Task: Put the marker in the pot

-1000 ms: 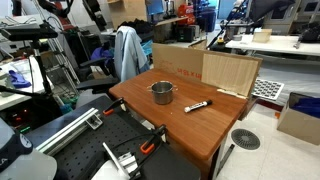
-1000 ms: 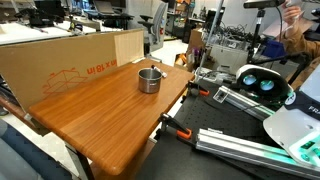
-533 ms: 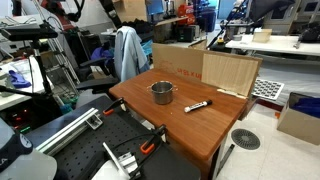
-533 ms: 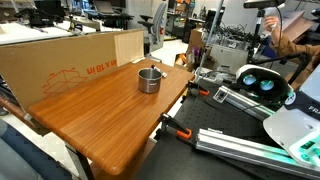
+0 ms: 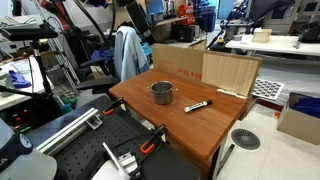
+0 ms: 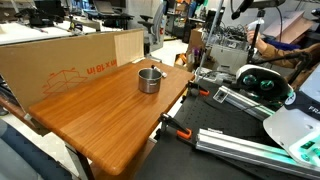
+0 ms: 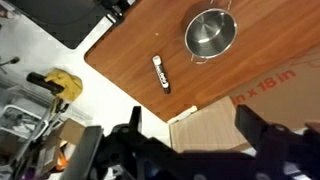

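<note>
Wrist view looks straight down on a wooden table, the largest thing in the scene; it also fills the middle of both exterior views. Next in size is a cardboard box with red print, which stands at the table's edge, toward 4 o'clock in the wrist picture. In an exterior view the cardboard rises at the far side of the table, at 1 o'clock from the table's middle, and in an exterior view it runs along the table at 10 o'clock.

The Robotiq gripper comes in from the bottom of the wrist picture, high above the table. Its two dark fingers stand wide apart with nothing between them.

The steel pot sits upright on the wood at 1 o'clock in the wrist picture, with nothing in its bowl. It shows in both exterior views.

The marker lies flat on the table outside the pot, at 8 o'clock from it and clearly apart. In an exterior view it lies at 4 o'clock from the pot.
</note>
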